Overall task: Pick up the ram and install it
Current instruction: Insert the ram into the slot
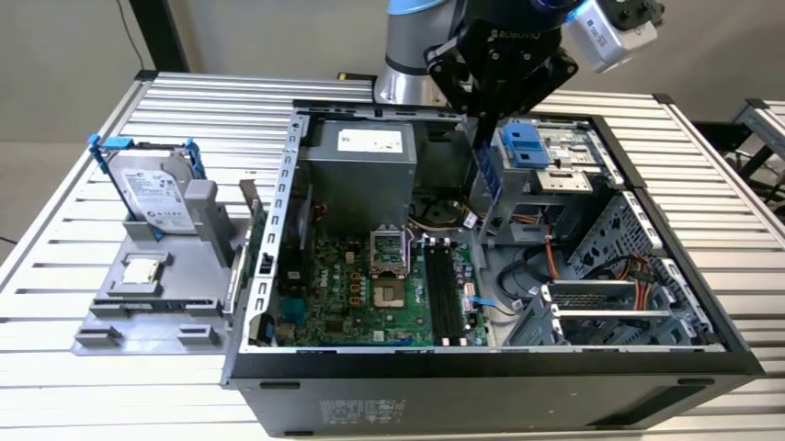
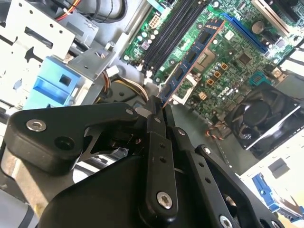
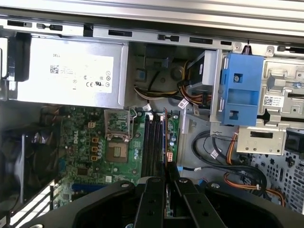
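My gripper (image 1: 486,121) hangs over the open computer case (image 1: 491,363), above its back half, and is shut on the ram (image 1: 487,176). The ram is a thin bluish stick with dark chips, hanging downward from the fingers. In the second wrist view the ram (image 2: 192,57) runs out from the shut fingertips (image 2: 151,110) over the green motherboard (image 2: 223,61). In the first wrist view the ram (image 3: 166,137) appears edge-on, lined up beside the black slots (image 3: 153,142). The black slots (image 1: 444,287) lie on the motherboard (image 1: 331,294) below and in front of the stick, apart from it.
A silver hard drive in a blue frame (image 1: 153,188) stands on a grey holder at the exterior view's left, with a small square chip (image 1: 143,269) in front of it. Inside the case are the power supply (image 1: 368,152), a blue bracket (image 1: 521,145), cables (image 1: 552,262) and a fan (image 2: 263,118).
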`<state>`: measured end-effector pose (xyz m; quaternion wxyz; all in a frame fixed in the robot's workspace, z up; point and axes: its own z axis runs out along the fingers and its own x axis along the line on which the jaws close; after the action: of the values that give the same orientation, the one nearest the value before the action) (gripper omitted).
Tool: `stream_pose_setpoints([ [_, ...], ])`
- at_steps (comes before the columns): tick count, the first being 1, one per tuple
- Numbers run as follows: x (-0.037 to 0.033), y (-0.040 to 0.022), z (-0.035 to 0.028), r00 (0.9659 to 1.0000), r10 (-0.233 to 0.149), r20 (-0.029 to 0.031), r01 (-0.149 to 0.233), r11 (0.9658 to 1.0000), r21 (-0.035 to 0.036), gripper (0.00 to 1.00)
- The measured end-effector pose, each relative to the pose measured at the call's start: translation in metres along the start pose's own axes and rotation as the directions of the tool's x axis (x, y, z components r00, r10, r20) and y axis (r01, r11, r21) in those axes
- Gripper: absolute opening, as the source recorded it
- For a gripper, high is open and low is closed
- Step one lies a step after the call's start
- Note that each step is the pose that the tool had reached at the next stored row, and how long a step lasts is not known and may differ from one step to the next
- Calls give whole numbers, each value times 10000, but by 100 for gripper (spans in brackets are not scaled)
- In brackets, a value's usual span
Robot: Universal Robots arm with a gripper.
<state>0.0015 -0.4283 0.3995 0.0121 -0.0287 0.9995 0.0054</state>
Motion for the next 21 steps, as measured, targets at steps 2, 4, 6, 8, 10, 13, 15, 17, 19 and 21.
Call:
stream_pose_setpoints([
  [2, 0, 0, 16, 10000, 28, 1, -28, 10000, 0, 0],
  [4, 1, -1, 35, 10000, 55, 1, -55, 10000, 0, 0],
  [6, 1, -1, 59, 10000, 81, 1, -81, 10000, 2, 0],
  [8, 2, -1, 90, 9999, 100, 1, -100, 9999, 2, 0],
  [10, 3, -1, 123, 9999, 112, 1, -112, 9999, 3, 0],
  [13, 4, -2, 176, 9999, 123, 1, -123, 9999, 3, 0],
  [15, 5, -3, 211, 9999, 124, 1, -124, 9999, 4, 0],
  [17, 5, -3, 228, 9999, 124, 0, -124, 9999, 13, 0],
  [19, 5, -4, 228, 9999, 124, 0, -124, 9999, 15, 0],
  [21, 5, -4, 229, 9999, 124, 1, -124, 9999, 12, 0],
])
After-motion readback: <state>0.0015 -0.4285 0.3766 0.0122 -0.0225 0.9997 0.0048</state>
